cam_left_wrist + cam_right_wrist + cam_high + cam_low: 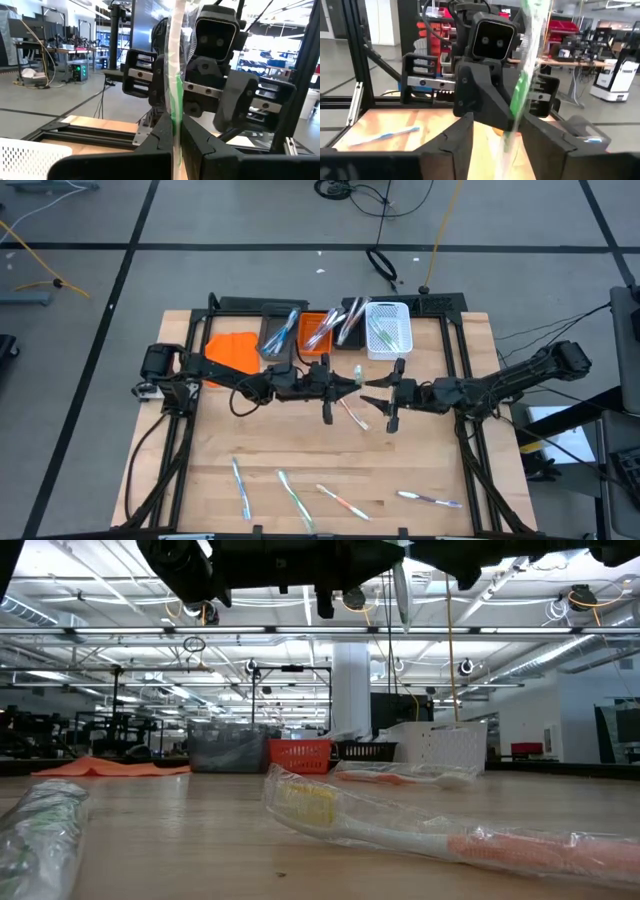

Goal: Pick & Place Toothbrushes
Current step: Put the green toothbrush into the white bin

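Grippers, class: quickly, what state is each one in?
Left gripper: shut on the green toothbrush.
Right gripper: open around it, holding nothing.

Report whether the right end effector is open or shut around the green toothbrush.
Open. In the right wrist view, the right end effector shows its fingers spread apart, the green toothbrush standing between them, gripped by the left end effector.

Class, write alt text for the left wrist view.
The left gripper is shut on a wrapped green-and-white toothbrush, standing upright between its fingers. Directly opposite, the right gripper faces it at close range, above the wooden table.
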Motion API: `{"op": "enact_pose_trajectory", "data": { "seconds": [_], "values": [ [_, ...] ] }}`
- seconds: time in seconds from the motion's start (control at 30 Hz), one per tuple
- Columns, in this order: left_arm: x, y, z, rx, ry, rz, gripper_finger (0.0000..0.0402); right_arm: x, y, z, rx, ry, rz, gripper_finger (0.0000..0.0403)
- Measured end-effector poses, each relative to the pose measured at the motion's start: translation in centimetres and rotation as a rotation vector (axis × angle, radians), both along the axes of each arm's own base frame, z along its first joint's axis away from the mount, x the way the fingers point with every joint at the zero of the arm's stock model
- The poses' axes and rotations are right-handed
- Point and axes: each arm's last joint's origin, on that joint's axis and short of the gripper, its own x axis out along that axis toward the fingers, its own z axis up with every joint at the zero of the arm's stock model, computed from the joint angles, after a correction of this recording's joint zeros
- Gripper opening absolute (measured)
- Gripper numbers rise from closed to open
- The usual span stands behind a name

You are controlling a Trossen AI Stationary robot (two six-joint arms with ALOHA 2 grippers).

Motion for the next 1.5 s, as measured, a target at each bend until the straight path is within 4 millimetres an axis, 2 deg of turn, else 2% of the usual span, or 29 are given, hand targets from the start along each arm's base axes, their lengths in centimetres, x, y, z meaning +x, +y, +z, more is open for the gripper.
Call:
{"op": "enact_pose_trajectory", "data": {
  "seconds": [0.13, 0.43, 0.83, 1.07, 1.23, 1.5],
  "values": [
    [0.0, 0.2, 0.0, 0.002, -0.001, -0.008, 0.0003, 0.0, 0.0, -0.6, 0.009, 0.056, -0.017, 0.0166],
    [0.0, 0.2, 0.2, 0.002, -0.019, -0.014, 0.0003, 0.2, -0.1, -2.2, 0.055, 0.148, -0.061, 0.016],
    [-0.1, 0.3, 0.4, -0.001, -0.044, -0.014, 0.0003, 2.3, -0.5, -3.9, 0.07, 0.152, -0.101, 0.0153],
    [-0.1, 0.3, 0.4, -0.008, -0.04, -0.015, 0.0003, 2.3, -0.7, -3.8, 0.076, 0.143, -0.104, 0.0108],
    [-0.1, 0.3, 0.4, -0.004, -0.041, -0.004, 0.0021, 2.3, -0.7, -3.8, 0.073, 0.144, -0.102, 0.0021],
    [0.0, 0.3, 0.3, -0.007, -0.028, 0.002, 0.005, 2.3, -0.7, -3.9, 0.092, 0.147, -0.106, 0.0019]
  ]
}}
